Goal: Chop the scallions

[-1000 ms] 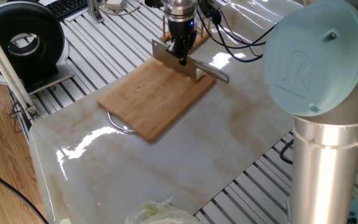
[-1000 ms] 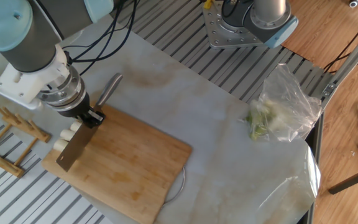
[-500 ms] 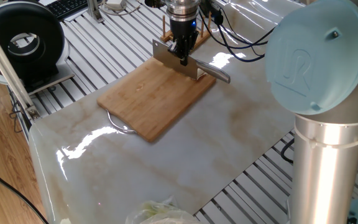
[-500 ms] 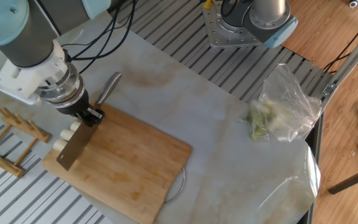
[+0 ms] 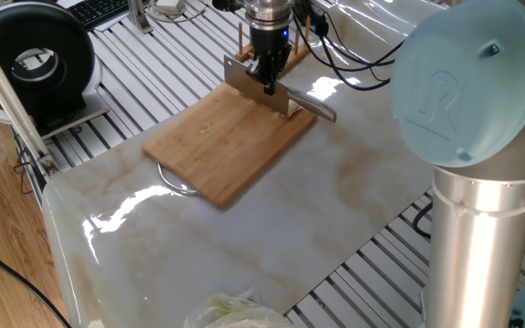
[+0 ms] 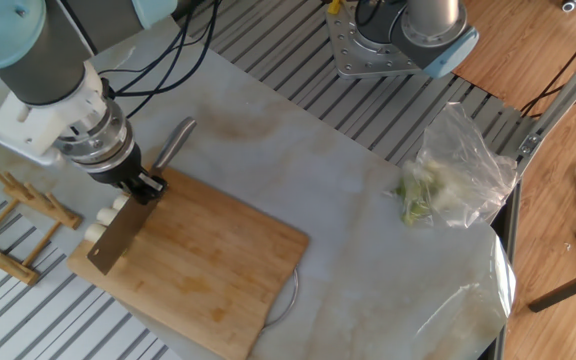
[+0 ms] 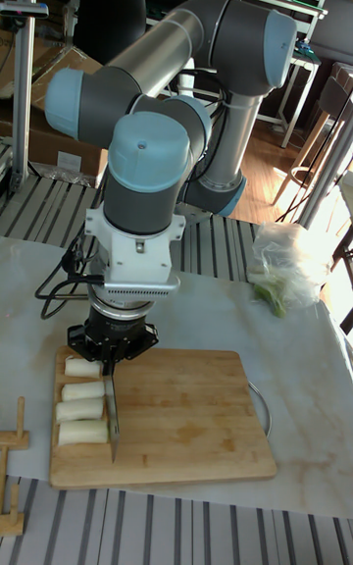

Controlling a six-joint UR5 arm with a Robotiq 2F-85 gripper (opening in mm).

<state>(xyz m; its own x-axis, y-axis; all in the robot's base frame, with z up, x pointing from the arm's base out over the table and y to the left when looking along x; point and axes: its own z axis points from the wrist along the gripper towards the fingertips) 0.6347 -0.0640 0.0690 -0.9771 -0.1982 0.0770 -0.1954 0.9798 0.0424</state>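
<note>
Several short cream-white scallions chunks (image 7: 82, 399) lie in a row along the left end of the wooden cutting board (image 7: 186, 418); they also show beside the blade in the other fixed view as pale scallions pieces (image 6: 107, 216). My gripper (image 7: 110, 357) is shut on a cleaver-style knife (image 6: 118, 240), gripping it at the top of the blade. The blade stands edge-down on the board just right of the chunks. Its metal handle (image 6: 176, 142) sticks out past the board. From one fixed view the gripper (image 5: 267, 85) and the blade (image 5: 244, 80) hide the chunks.
A clear plastic bag of pale leafy greens (image 6: 448, 180) lies on the marble table at the right. A wooden rack (image 6: 18, 215) stands just beyond the board's end. My own base (image 6: 398, 40) and a black round device (image 5: 30, 59) sit off the table.
The arm and knife have not moved. The chunks lie as before.
</note>
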